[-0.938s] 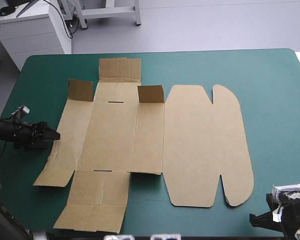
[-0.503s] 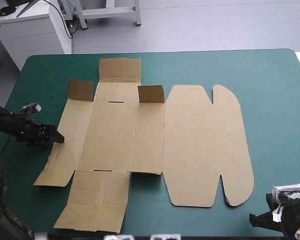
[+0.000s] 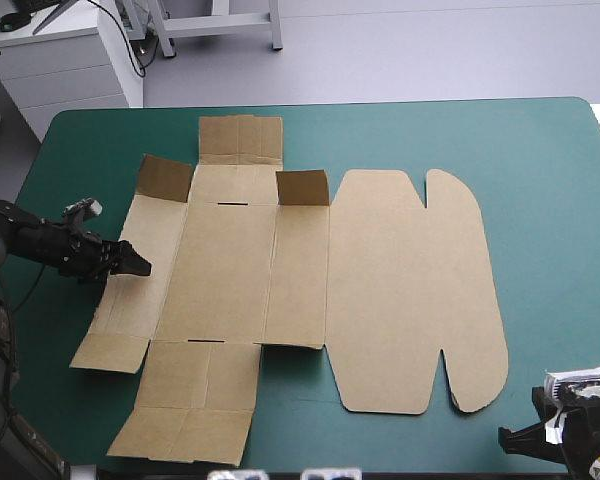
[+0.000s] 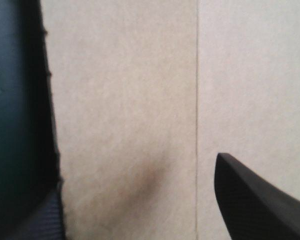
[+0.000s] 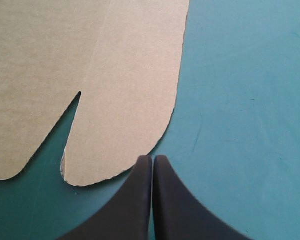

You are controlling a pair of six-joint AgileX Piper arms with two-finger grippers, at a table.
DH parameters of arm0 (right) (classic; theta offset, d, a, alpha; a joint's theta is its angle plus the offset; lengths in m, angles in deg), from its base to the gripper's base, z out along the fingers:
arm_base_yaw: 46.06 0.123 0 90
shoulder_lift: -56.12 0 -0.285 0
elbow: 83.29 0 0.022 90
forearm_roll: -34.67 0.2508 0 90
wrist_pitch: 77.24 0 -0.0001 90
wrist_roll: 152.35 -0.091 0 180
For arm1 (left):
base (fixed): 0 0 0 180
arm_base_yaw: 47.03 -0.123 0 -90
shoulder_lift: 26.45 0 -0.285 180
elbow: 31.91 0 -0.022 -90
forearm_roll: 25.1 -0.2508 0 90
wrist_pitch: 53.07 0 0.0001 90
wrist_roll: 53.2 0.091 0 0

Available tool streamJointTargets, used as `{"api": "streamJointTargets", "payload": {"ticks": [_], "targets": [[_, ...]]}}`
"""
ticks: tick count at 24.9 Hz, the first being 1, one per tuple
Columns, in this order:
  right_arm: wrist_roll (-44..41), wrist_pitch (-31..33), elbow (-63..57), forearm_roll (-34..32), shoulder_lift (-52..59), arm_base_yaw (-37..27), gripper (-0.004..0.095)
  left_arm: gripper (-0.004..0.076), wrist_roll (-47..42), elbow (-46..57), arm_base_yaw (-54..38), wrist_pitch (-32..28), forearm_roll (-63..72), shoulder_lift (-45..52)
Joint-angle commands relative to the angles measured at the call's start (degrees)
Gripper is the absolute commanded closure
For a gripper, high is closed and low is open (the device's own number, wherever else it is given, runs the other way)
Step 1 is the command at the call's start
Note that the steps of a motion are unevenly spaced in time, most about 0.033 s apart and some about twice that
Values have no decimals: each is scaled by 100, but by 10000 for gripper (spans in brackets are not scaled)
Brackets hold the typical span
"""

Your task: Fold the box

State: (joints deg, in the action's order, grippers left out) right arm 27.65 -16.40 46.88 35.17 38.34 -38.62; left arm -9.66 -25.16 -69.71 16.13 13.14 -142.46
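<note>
Box [image 3: 280,290] lies flat and unfolded on the teal-green table [image 3: 550,180], centre-left of the high frame; small flaps at its upper left stand up. Left pincer [image 3: 137,267], frame's left, is spread wide at the leftmost panel's outer edge: one finger over the board, the other beside or under that edge, cannot tell which. Right pincer [image 5: 153,160], lower right corner, is pinched to a point and empty, just beside the lid's rounded tab. Board looks light, stiff, springy at creases, likely to slide. Best hold, I judge: a panel's free edge, mid-length, hinging on its score.
</note>
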Motion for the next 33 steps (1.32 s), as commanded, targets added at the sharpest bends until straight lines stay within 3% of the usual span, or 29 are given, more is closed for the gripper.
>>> {"api": "streamJointTargets", "payload": {"ticks": [1,8,10,12,15,17,25,33], "targets": [[36,-325,144,-5,-68,-58,912,195,33,476,229,500,145,-293],[36,-325,144,-5,-68,-58,912,196,164,715,229,500,326,-293],[36,-325,144,-5,-68,-58,912,239,164,715,229,500,317,-293],[0,-325,144,-5,-68,-58,912,349,164,715,229,500,317,-293],[0,-325,144,-5,-68,-58,912,609,192,715,229,500,341,-293],[0,-325,144,-5,-68,-58,912,729,362,715,229,500,341,-293],[36,-325,144,4,-68,-58,912,731,641,490,322,500,305,-193],[36,-325,144,4,-68,-58,912,731,641,-887,867,500,-178,492]]}}
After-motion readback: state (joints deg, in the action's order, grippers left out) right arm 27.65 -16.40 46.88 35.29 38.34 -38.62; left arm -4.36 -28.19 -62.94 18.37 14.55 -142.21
